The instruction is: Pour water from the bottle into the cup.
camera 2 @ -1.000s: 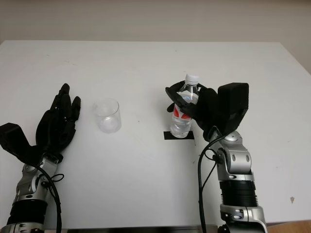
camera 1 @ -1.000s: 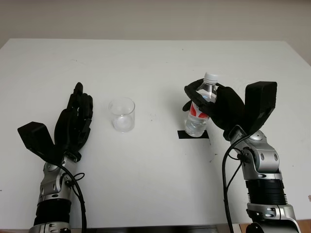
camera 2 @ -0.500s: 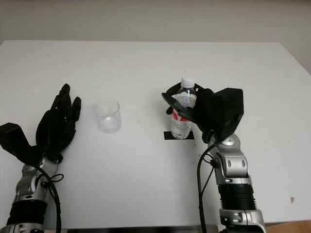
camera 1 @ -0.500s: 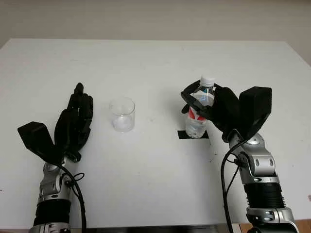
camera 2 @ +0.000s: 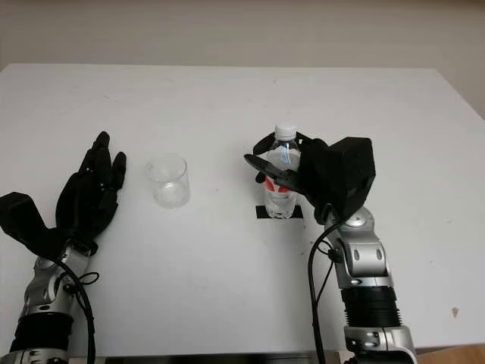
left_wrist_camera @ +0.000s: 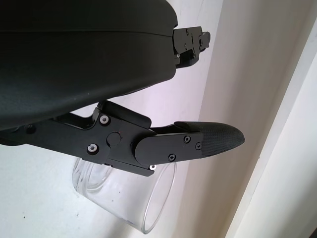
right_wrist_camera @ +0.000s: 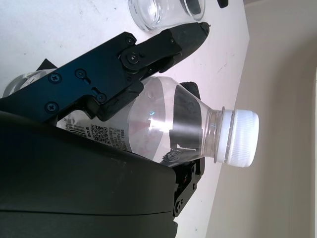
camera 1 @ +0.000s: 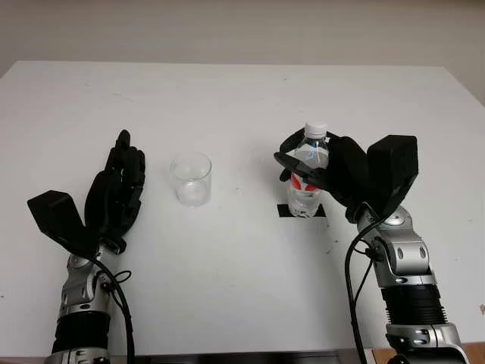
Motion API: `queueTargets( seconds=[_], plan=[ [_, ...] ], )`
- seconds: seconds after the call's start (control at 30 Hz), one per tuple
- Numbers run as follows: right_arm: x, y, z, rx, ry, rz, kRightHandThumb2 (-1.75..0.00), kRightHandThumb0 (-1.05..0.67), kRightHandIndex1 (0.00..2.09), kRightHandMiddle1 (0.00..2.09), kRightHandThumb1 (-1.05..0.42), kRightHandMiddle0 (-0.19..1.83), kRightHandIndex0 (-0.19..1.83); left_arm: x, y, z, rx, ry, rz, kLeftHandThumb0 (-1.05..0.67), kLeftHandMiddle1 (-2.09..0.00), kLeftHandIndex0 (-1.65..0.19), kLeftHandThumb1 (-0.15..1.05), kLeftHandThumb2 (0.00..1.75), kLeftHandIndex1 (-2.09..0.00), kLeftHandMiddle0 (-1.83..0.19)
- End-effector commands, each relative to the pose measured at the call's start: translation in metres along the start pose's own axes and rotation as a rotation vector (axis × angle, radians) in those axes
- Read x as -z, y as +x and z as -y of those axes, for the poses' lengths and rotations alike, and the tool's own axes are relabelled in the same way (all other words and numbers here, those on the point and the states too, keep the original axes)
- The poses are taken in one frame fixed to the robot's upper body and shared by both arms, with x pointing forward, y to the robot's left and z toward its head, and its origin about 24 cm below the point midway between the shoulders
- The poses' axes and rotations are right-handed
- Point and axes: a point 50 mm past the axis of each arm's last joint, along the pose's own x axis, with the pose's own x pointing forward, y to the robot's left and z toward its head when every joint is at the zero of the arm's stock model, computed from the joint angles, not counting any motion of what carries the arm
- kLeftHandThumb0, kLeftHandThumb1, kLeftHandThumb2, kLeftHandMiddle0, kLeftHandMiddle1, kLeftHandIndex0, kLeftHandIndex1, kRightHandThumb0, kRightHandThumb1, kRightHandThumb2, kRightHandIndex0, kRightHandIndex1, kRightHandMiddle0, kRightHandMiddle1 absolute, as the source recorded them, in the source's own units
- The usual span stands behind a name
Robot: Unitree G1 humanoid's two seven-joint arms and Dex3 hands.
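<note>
A clear water bottle (camera 1: 305, 197) with a white cap and red label stands upright on a black tape mark (camera 1: 319, 211) right of centre. My right hand (camera 1: 297, 156) is shut on the bottle's upper body, with fingers (right_wrist_camera: 148, 49) on both sides of it. The right wrist view has the capped bottle (right_wrist_camera: 198, 124) close up. An empty clear cup (camera 1: 190, 179) stands left of the bottle, apart from it. Left of the cup, a short gap away, my left hand (camera 1: 117, 189) is open. The left wrist view catches the cup (left_wrist_camera: 143, 203) partly behind a finger (left_wrist_camera: 218, 141).
The white table (camera 1: 242, 98) stretches out past both objects to a pale wall. Its right edge (camera 1: 470, 83) slants well away from my right arm. Between cup and bottle lies bare tabletop.
The bottle was tilted right in my right hand; it now stands upright on the tape mark, its cap shifted left and lower. My left hand and the cup have not moved.
</note>
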Motion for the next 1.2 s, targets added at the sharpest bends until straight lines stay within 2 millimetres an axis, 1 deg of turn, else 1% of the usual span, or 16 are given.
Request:
queueTargets(
  seconds=[0.0, 0.07, 0.2, 0.23, 0.27, 0.3, 0.33, 0.37, 0.4, 0.43, 0.47, 0.53, 0.6, 0.87, 1.07, 1.17],
  plan=[
    [0.007, -0.004, 0.004, 0.012, 0.019, -0.024, -0.15, -0.5, 2.09, 2.09, -1.05, 0.61, 0.93, -0.002, 0.001, -0.003, 0.001, 0.014, 0.003, -0.73, -0.05, 0.1, 1.05, 0.47, -0.05, 0.12],
    [0.009, -0.006, 0.005, 0.024, 0.029, -0.034, -0.11, -0.52, 2.09, 2.09, -1.05, 0.62, 0.91, -0.003, 0.001, -0.004, -0.002, 0.012, 0.003, -0.73, -0.05, 0.1, 1.05, 0.47, -0.06, 0.11],
    [0.012, -0.013, 0.008, 0.034, 0.027, -0.03, -0.05, -0.6, 2.09, 2.09, -0.99, 0.34, 0.68, -0.004, 0.001, -0.004, -0.002, 0.011, 0.002, -0.72, -0.06, 0.09, 1.05, 0.47, -0.06, 0.11],
    [0.012, -0.014, 0.009, 0.033, 0.017, -0.029, -0.06, -0.64, 2.06, 1.99, -0.96, 0.07, 0.18, -0.004, 0.001, -0.004, -0.002, 0.011, 0.002, -0.72, -0.06, 0.09, 1.05, 0.47, -0.06, 0.11],
    [0.012, -0.018, 0.01, 0.014, -0.012, -0.019, -0.06, -0.66, 2.07, 1.96, -0.95, -0.03, 0.0, -0.004, 0.001, -0.004, -0.001, 0.012, 0.002, -0.72, -0.06, 0.09, 1.05, 0.47, -0.06, 0.11],
    [0.012, -0.02, 0.011, -0.002, -0.033, -0.011, -0.05, -0.73, 1.42, 1.43, -0.93, -0.12, -0.11, -0.004, 0.001, -0.004, 0.0, 0.013, 0.002, -0.73, -0.06, 0.09, 1.05, 0.46, -0.06, 0.11],
    [0.012, -0.023, 0.013, -0.026, -0.044, -0.004, -0.05, -0.74, 1.16, 1.22, -0.92, -0.16, -0.15, -0.004, 0.001, -0.004, 0.0, 0.012, 0.002, -0.73, -0.05, 0.09, 1.05, 0.46, -0.06, 0.11],
    [0.013, -0.027, 0.014, -0.048, -0.052, -0.001, -0.05, -0.76, 0.73, 0.83, -0.91, -0.16, -0.17, -0.004, 0.001, -0.004, 0.0, 0.01, 0.002, -0.73, -0.06, 0.09, 1.05, 0.46, -0.06, 0.11],
    [0.014, -0.03, 0.016, -0.063, -0.056, 0.0, -0.05, -0.76, 0.41, 0.53, -0.9, -0.16, -0.18, -0.004, 0.001, -0.004, -0.001, 0.009, 0.001, -0.72, -0.06, 0.09, 1.05, 0.46, -0.06, 0.11],
    [0.015, -0.032, 0.017, -0.073, -0.059, 0.001, -0.05, -0.77, 0.17, 0.3, -0.88, -0.17, -0.19, -0.004, 0.001, -0.005, -0.002, 0.009, 0.001, -0.72, -0.06, 0.09, 1.05, 0.46, -0.06, 0.11],
    [0.017, -0.035, 0.018, -0.084, -0.063, 0.001, -0.05, -0.77, 0.09, 0.22, -0.88, -0.18, -0.19, -0.004, 0.001, -0.005, -0.002, 0.011, 0.0, -0.72, -0.06, 0.09, 1.05, 0.46, -0.06, 0.11],
    [0.021, -0.04, 0.02, -0.099, -0.061, 0.002, -0.05, -0.8, 0.02, 0.05, -0.86, -0.19, -0.19, -0.004, 0.001, -0.004, -0.002, 0.011, -0.001, -0.73, -0.05, 0.09, 1.05, 0.46, -0.06, 0.11],
    [0.023, -0.044, 0.021, -0.101, -0.057, 0.004, -0.04, -0.82, 0.0, 0.01, -0.85, -0.19, -0.19, -0.004, 0.001, -0.004, -0.001, 0.01, -0.002, -0.73, -0.05, 0.09, 1.05, 0.46, -0.06, 0.11],
    [0.029, -0.051, 0.022, -0.087, -0.071, 0.024, -0.05, -0.92, 0.0, 0.0, -0.86, -0.19, -0.19, -0.002, 0.0, -0.003, 0.0, 0.004, -0.003, -0.73, -0.05, 0.1, 1.05, 0.46, -0.06, 0.12],
    [0.028, -0.05, 0.02, -0.059, -0.241, 0.04, -0.07, -1.04, 0.0, 0.0, -0.91, -0.19, -0.19, -0.001, -0.001, -0.003, 0.004, 0.006, -0.004, -0.74, -0.05, 0.1, 1.05, 0.46, -0.05, 0.12],
    [0.031, -0.049, 0.016, -0.063, -0.255, 0.057, -0.06, -1.05, 0.0, 0.0, -0.9, -0.19, -0.19, 0.0, -0.001, -0.003, -0.001, 0.006, -0.004, -0.74, -0.06, 0.09, 1.05, 0.45, -0.06, 0.11]
  ],
)
